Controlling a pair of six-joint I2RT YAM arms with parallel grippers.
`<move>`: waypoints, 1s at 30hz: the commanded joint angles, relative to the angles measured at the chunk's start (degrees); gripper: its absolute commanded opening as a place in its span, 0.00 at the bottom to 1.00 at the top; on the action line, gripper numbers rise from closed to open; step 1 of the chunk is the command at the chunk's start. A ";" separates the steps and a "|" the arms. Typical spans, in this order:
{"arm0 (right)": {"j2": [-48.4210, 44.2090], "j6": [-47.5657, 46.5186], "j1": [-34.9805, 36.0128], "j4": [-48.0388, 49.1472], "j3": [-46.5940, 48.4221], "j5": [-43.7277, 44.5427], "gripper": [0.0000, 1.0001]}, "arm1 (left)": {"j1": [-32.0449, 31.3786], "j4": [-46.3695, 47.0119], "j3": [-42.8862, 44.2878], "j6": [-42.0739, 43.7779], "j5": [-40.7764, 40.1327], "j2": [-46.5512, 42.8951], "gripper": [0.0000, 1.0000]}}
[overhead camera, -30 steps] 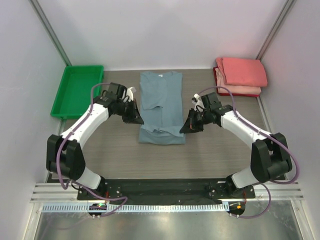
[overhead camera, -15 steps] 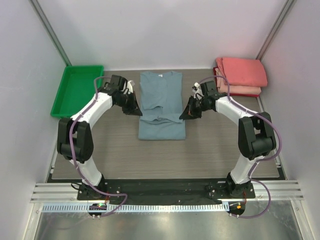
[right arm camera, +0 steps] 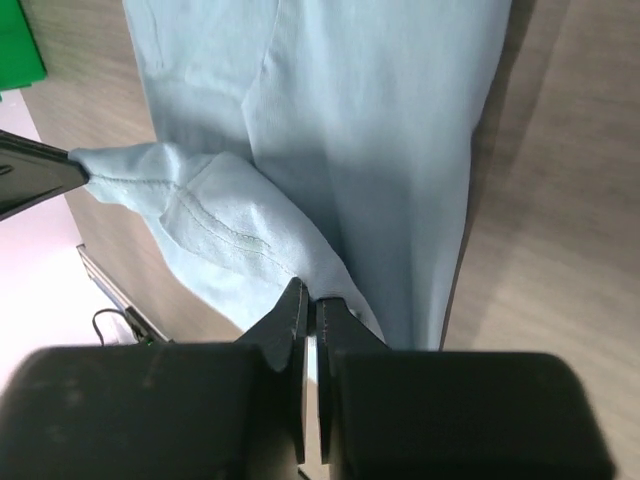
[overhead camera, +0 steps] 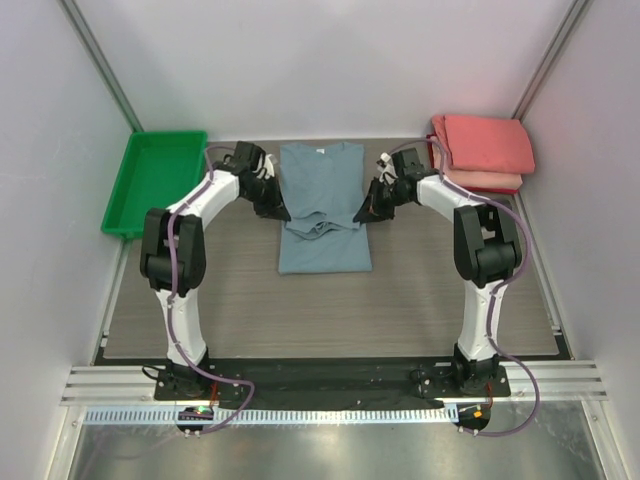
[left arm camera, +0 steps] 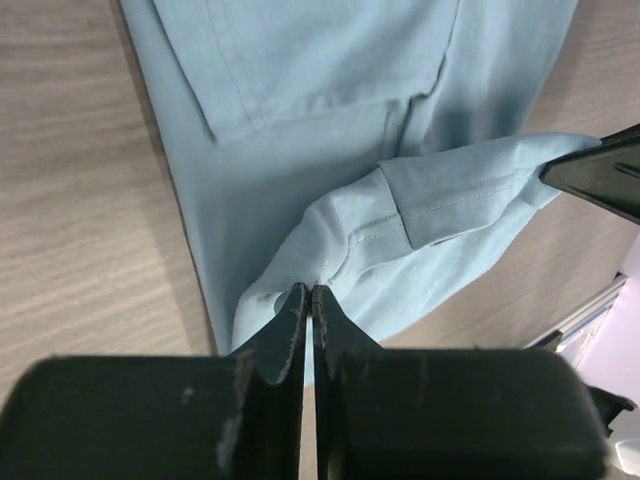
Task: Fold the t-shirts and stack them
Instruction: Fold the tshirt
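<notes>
Just one blue-grey t-shirt [overhead camera: 322, 190] lay mid-way across the worktop [overhead camera: 200, 290], long axis near-to-far, neck label at the far end. One stack of coral-pink folded shirts [overhead camera: 485, 145] sat far right; layers were hard to count. One green tray [overhead camera: 160, 180] sat far left. The left fingers [left arm camera: 285, 330] and right fingers [right arm camera: 285, 320] each pinched a lifted hem corner. The worktop was grey woodgrain, with white walls [overhead camera: 330, 70] around it.

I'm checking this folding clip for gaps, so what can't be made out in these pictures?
Top view: the neck label on the blue-grey shirt is too small to read.
Top view: the coral shirts overlap, so their count is unclear.
Wrist views: left tool and right tool cover the pinched cloth; frame edges cut off the rest of the shirt.
</notes>
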 commanded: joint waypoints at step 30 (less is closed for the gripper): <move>-14.93 7.16 -6.09 4.63 -30.43 -7.66 0.50 | 3.67 7.89 -29.50 -12.31 6.28 -13.06 0.52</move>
